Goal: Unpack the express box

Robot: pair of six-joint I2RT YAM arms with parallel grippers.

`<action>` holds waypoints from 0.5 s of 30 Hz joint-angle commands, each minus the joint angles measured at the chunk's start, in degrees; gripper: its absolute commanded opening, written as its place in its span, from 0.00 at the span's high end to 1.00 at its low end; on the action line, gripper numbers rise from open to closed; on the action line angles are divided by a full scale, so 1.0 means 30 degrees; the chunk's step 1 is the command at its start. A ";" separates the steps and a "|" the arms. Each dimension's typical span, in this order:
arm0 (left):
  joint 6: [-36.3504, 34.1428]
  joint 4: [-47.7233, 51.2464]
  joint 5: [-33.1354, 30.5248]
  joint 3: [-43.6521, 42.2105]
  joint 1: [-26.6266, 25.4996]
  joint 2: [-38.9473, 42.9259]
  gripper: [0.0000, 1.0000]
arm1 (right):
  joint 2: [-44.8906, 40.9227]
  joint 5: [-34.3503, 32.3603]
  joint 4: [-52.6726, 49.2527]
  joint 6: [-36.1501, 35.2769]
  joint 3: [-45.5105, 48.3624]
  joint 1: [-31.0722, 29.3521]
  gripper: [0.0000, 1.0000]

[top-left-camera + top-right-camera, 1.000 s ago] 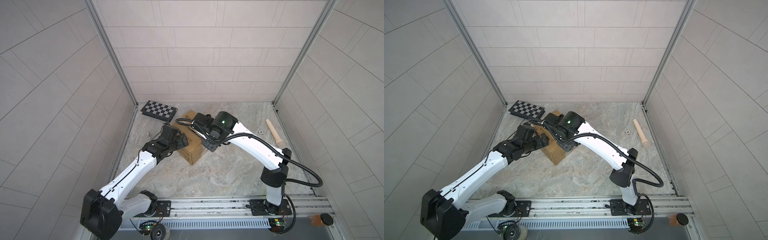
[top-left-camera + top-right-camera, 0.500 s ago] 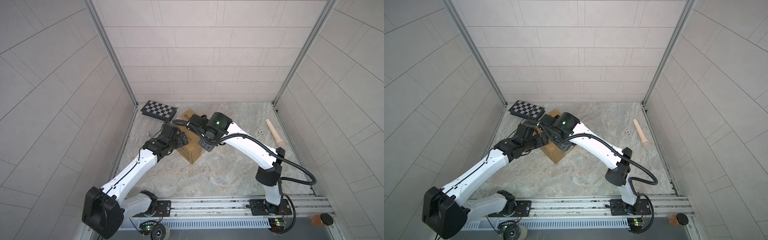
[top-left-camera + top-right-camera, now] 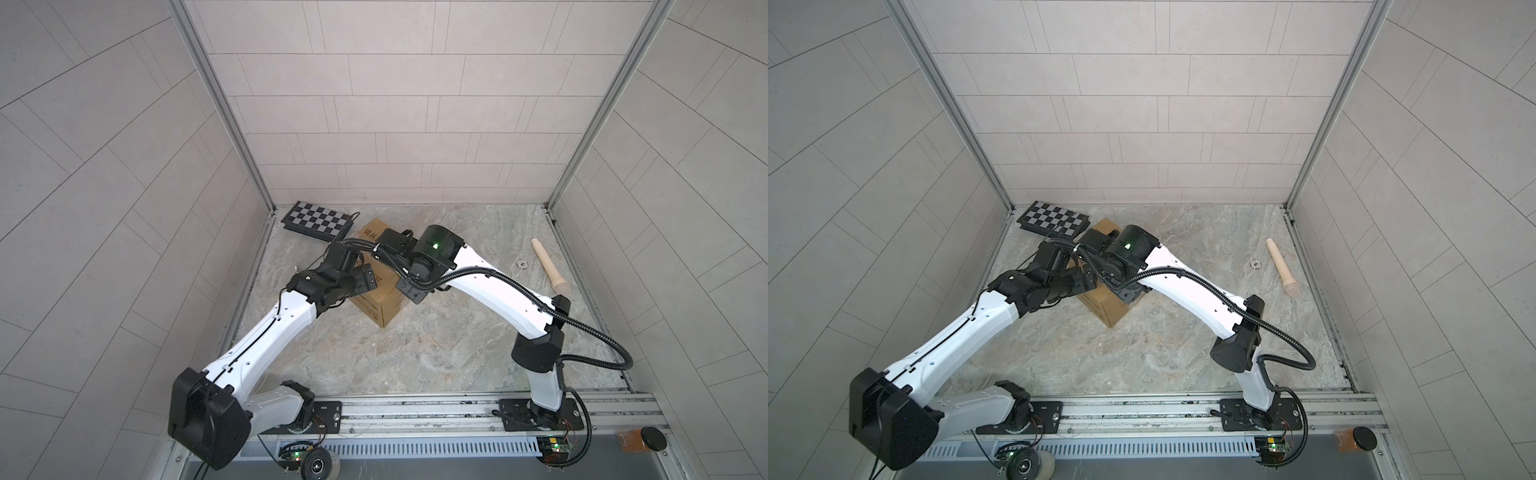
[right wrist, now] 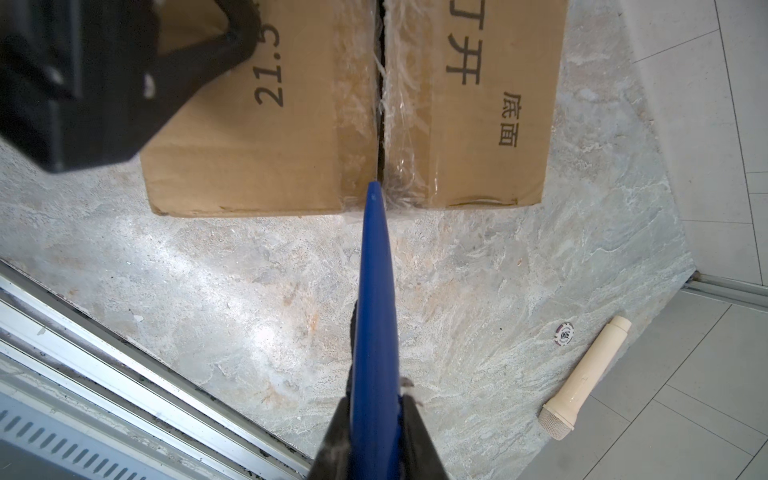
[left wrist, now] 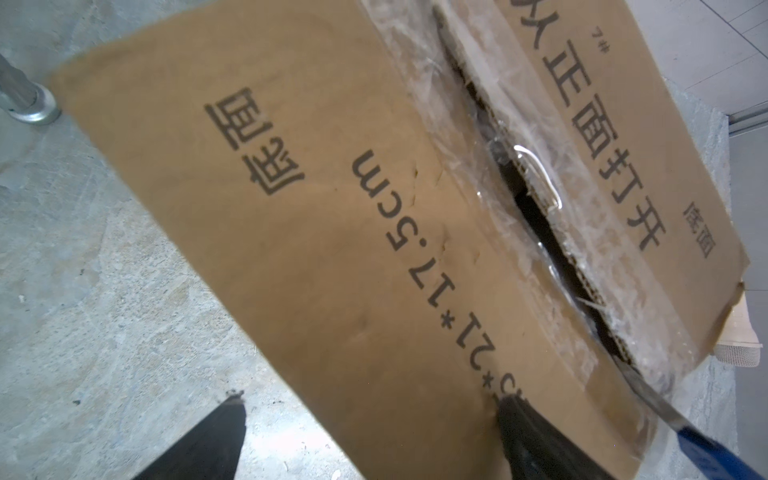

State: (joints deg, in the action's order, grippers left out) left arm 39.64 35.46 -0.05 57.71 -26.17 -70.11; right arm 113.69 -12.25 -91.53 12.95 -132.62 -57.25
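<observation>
The express box [image 3: 384, 305] [image 3: 1109, 307], a brown carton with black print, stands on the stone floor at the middle left in both top views. Its taped top seam [image 4: 380, 83] is split, with a dark gap between the flaps [image 5: 536, 216]. My right gripper [image 4: 376, 399] is shut on a blue-handled cutter [image 4: 376, 291], whose tip touches the seam at the box's edge. My left gripper [image 5: 370, 399] [image 3: 365, 276] is open: one finger [image 5: 528, 432] rests on the box top, while its other finger [image 5: 208, 440] hangs over the floor beside the box.
A black-and-white chequered board [image 3: 318, 219] [image 3: 1054, 219] lies behind the box by the left wall. A cream microphone-shaped piece [image 3: 548, 266] [image 4: 582, 382] and a small chip [image 4: 565, 333] lie at the right. The arms' metal rail [image 3: 415, 409] runs along the front.
My right wrist has shifted a little to the left over the box with the cutter. The left arm and the box have hardly moved.
</observation>
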 commanded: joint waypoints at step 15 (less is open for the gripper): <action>0.0028 0.1771 -0.0714 -0.1582 -0.0059 -0.1546 0.03 | -0.2815 0.0579 -0.2145 -0.0306 -0.0700 -0.0485 1.00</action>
State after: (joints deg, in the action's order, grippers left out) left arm 40.64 33.08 -0.08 56.95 -26.17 -71.35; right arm 108.01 -10.68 -92.03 12.69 -133.73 -58.41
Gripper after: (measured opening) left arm 0.972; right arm 0.185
